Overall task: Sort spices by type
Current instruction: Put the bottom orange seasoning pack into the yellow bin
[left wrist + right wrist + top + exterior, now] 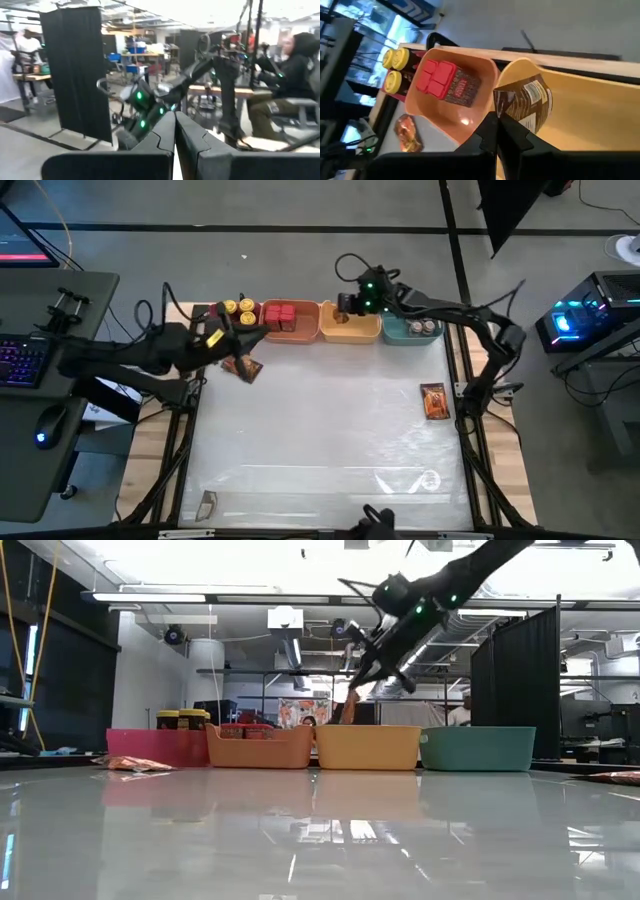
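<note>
My right gripper (347,307) hangs over the yellow bin (362,332), shut on a brown foil packet (526,102) with a barcode. Another foil packet (242,368) lies flat on the table beside the pink bin (150,747), and one more (435,400) lies at the right. Yellow-lidded jars (238,308) stand in the pink bin, red boxes (281,314) in the orange bin, and grey-lidded jars (424,328) in the teal bin. My left gripper (232,332) is shut on nothing, level, above the table near the pink bin. My right gripper pinches the foil packet between its two fingers at one end (506,114). The fingers slant down from the table's right side. The packet reaches out past the fingertips into the yellow bin, its lower end (349,708) behind the bin's rim.
The four bins stand in a row along the table's far edge: pink, orange (258,745), yellow (367,747), teal (477,748). The glossy tabletop in front of them holds only the two loose packets and a small grey object at its front left. A seated person (292,85) shows beyond the table.
</note>
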